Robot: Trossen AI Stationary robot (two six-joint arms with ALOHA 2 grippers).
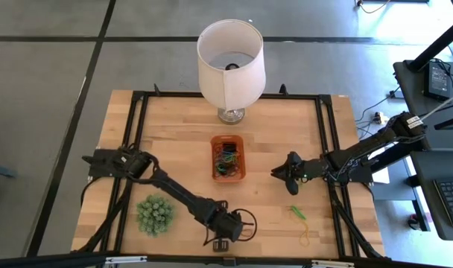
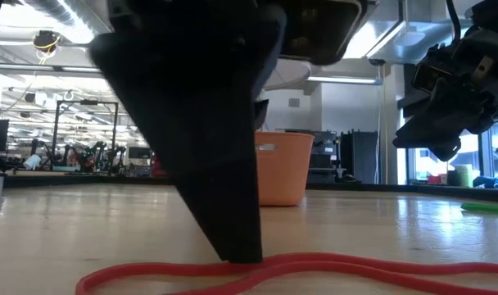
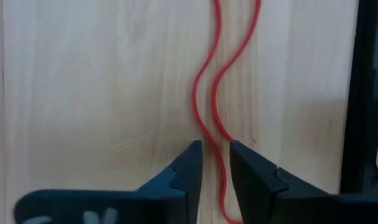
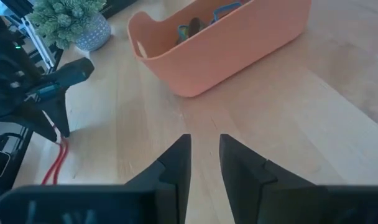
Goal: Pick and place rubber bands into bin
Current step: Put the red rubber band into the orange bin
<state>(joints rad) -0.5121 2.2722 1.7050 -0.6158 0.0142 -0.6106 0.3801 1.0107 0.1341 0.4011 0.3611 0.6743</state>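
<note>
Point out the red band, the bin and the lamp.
Red band (image 3: 204, 106), left wrist view: on its wavy strand ahead of the claw.
Bin (image 1: 214, 160), high view: on its left rim.
Lamp (image 1: 238, 88), high view: on the white shade's outer wall.

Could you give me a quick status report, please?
Left tool down, straddling red rubber band at near edge. Right tool empty beside bin. Nothing in the way.
</note>
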